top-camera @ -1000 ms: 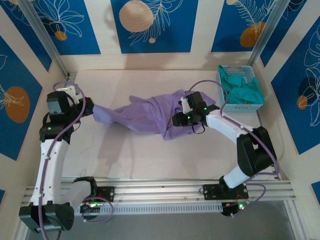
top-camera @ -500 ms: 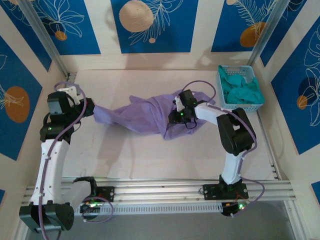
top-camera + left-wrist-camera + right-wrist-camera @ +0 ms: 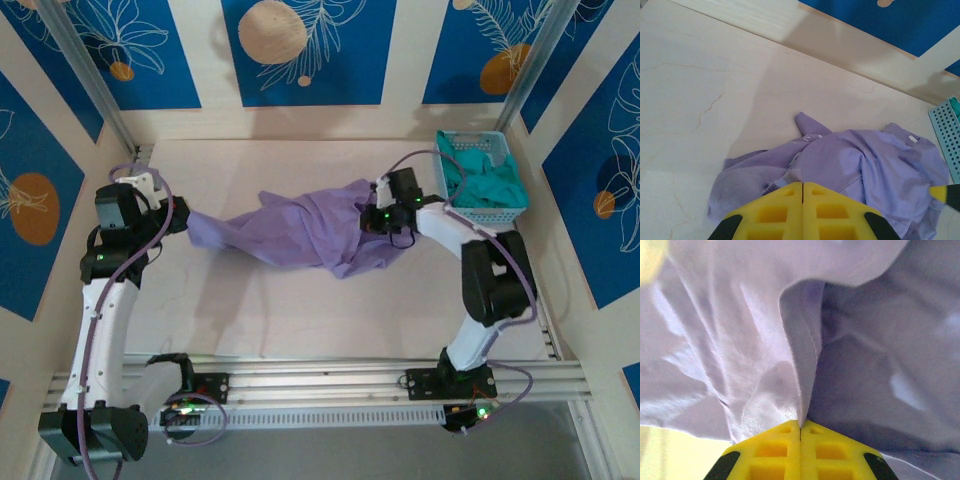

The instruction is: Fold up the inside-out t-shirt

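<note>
inside-out t-shirt (image 3: 300, 235) lies bunched mid-table, long axis running l-r between both arms. left gripper (image 3: 181, 216): jaws closed, empty, held well above the table. right gripper (image 3: 372, 220): jaws closed on a raised fold at the r end, seen close in wrist view. next move prob. opens the right jaws to let go and grasp again. basket (image 3: 484, 214) sits just beside r arm, so keep clear

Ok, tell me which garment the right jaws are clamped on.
The purple t-shirt, crumpled on the table: a fold of it is pinched between the shut right jaws. The teal garment sits apart in the blue basket.
</note>
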`<action>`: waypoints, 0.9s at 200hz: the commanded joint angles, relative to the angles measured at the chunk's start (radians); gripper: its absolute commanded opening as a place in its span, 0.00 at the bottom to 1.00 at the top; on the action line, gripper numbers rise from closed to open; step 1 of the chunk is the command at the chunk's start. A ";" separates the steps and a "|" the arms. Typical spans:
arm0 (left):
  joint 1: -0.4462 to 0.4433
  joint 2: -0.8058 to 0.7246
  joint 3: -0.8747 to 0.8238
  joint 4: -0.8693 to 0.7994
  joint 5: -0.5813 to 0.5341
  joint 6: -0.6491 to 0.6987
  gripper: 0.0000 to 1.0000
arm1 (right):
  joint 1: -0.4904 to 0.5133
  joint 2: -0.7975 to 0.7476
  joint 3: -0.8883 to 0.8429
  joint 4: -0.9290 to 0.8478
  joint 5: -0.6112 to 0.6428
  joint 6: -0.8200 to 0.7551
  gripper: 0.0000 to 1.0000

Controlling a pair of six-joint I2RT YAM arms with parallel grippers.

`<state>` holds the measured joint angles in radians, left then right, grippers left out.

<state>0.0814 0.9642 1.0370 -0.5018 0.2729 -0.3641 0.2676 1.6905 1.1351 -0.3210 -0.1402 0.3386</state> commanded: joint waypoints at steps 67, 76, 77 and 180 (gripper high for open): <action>0.014 0.007 0.014 0.041 0.042 -0.015 0.00 | -0.096 0.285 0.346 -0.126 -0.027 -0.075 0.08; 0.014 0.008 0.014 0.042 0.044 -0.015 0.00 | -0.097 0.303 0.366 -0.143 -0.014 -0.084 0.13; 0.014 0.008 0.015 0.042 0.043 -0.014 0.00 | -0.097 0.304 0.366 -0.146 -0.010 -0.085 0.14; 0.014 0.010 -0.003 0.056 0.061 -0.012 0.00 | -0.065 0.168 0.053 -0.086 0.012 -0.037 0.46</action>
<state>0.0830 0.9710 1.0367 -0.4797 0.3065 -0.3683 0.1967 1.8576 1.2015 -0.4145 -0.1078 0.2844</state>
